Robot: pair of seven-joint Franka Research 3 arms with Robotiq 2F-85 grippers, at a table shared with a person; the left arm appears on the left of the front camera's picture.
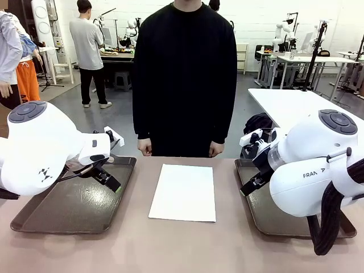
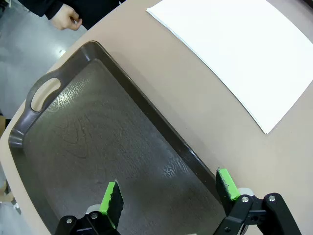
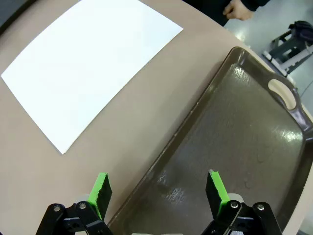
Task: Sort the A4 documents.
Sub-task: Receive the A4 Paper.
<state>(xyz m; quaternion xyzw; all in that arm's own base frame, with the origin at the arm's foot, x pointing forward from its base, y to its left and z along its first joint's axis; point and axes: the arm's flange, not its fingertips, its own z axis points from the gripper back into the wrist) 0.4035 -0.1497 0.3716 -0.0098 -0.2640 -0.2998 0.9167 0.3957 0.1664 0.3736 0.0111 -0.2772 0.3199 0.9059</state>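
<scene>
I hold my left hand (image 2: 168, 190) over the left tray (image 2: 73, 137) at 9 o'clock and my right hand (image 3: 157, 190) over the right tray (image 3: 254, 127) at 3, both released, with the A4 documents (image 1: 183, 192) flat mid-worktop (image 1: 136, 244), where I judge pinching thin sheets may crumple them

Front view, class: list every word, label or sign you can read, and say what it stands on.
"FRAN": on the right arm, on its white casing; a black cable covers the next letters.
On the left arm: a small black emblem, no letters.
A4 documents: blank.
</scene>
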